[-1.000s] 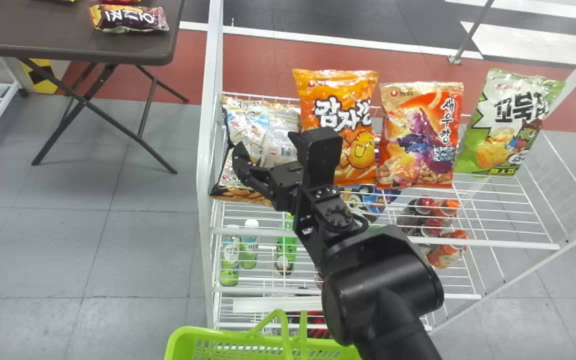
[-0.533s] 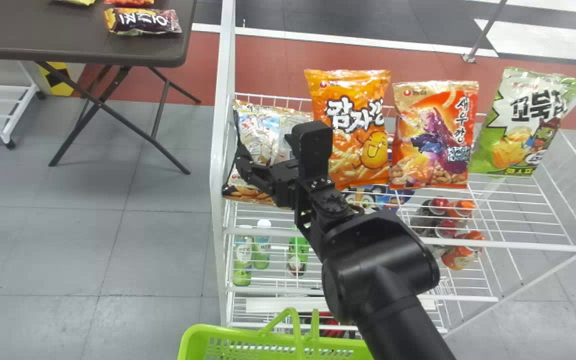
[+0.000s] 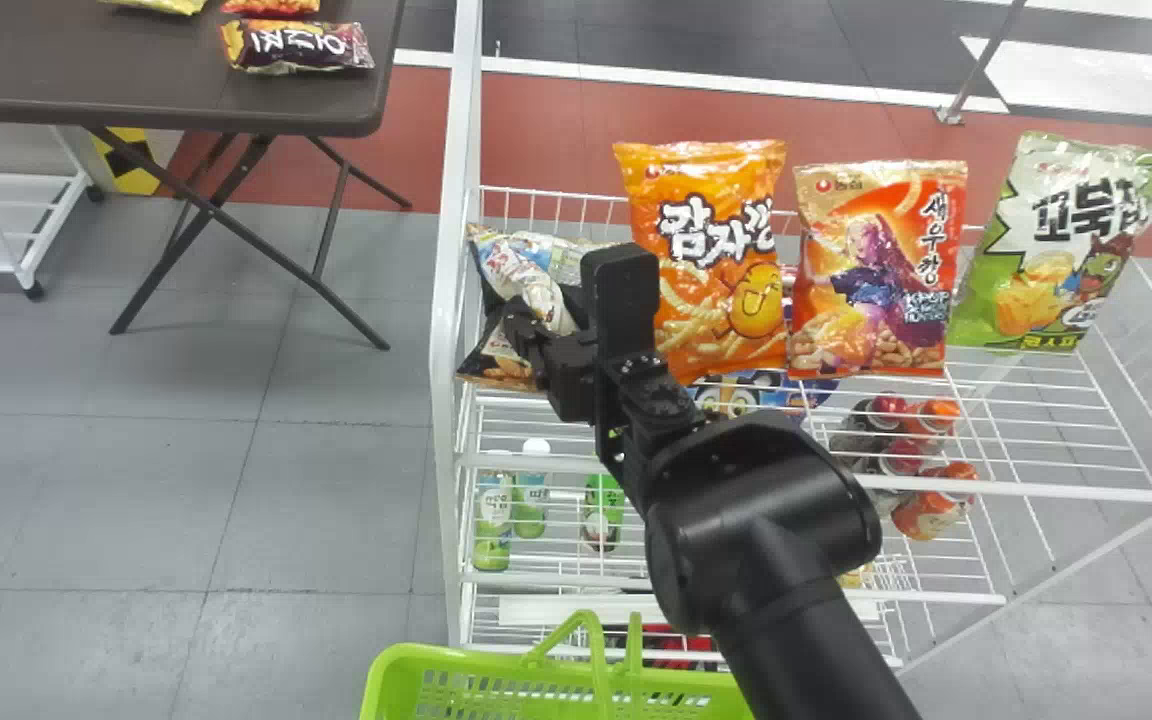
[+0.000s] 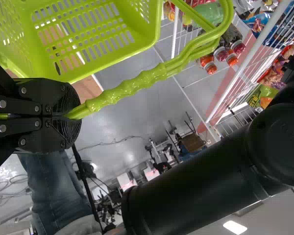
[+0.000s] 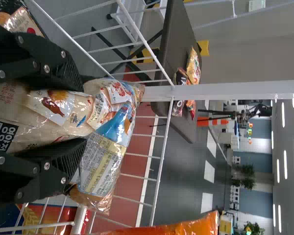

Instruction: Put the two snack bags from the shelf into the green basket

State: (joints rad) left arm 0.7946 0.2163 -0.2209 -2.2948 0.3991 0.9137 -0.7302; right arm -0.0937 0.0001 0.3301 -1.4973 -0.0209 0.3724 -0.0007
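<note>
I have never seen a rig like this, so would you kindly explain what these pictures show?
This is a robot with two arms. The head view looks down from its head, with its right arm stretched out before the rack. The other two come from wrist cameras: the right one is turned on its side, so upright things lie sideways, and the left one is roughly upside down.

The left pincer grips the handles of the green basket. The right pincer is closed on a pale bag at the rack's left end.

Further right along that shelf stand an orange bag, a red bag and a green bag; cans and bottles are lower down. More snacks lie on the dark table.
</note>
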